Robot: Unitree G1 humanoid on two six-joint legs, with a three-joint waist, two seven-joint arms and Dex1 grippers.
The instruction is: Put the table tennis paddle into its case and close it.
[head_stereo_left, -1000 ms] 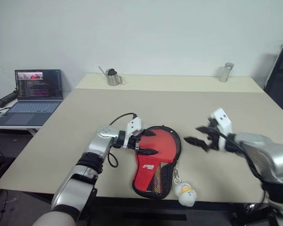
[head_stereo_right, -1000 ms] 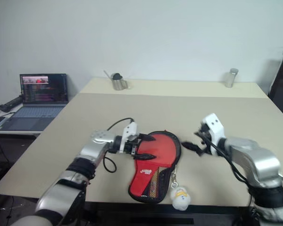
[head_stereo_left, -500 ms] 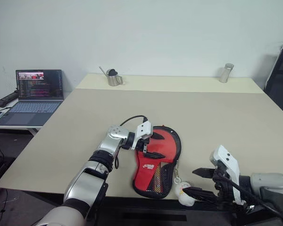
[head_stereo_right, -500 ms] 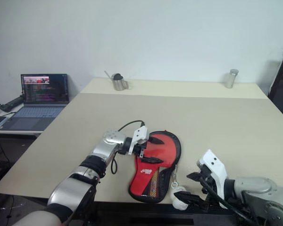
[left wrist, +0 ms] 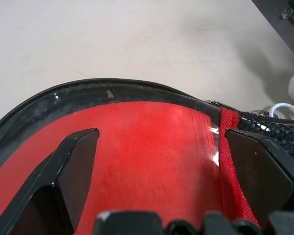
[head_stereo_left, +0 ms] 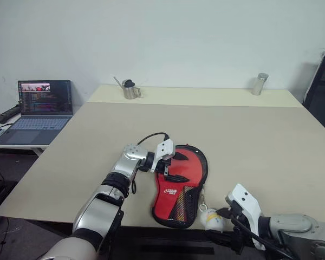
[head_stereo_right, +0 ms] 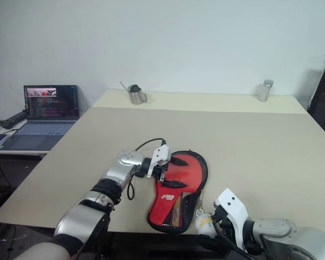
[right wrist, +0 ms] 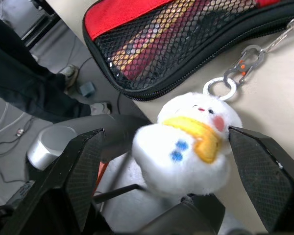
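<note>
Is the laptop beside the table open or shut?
Open. The laptop has its lid raised, its screen is lit and faces the robot, and the keyboard shows below the screen.

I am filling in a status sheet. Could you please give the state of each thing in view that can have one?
case: lying flat on the table, red side up, zipped shut as far as visible
plush toy: clipped to the case's zipper, at the table's near edge
left gripper: open, over the case's round end
right gripper: open, fingers either side of the plush toy
laptop: lid open, screen on
</note>
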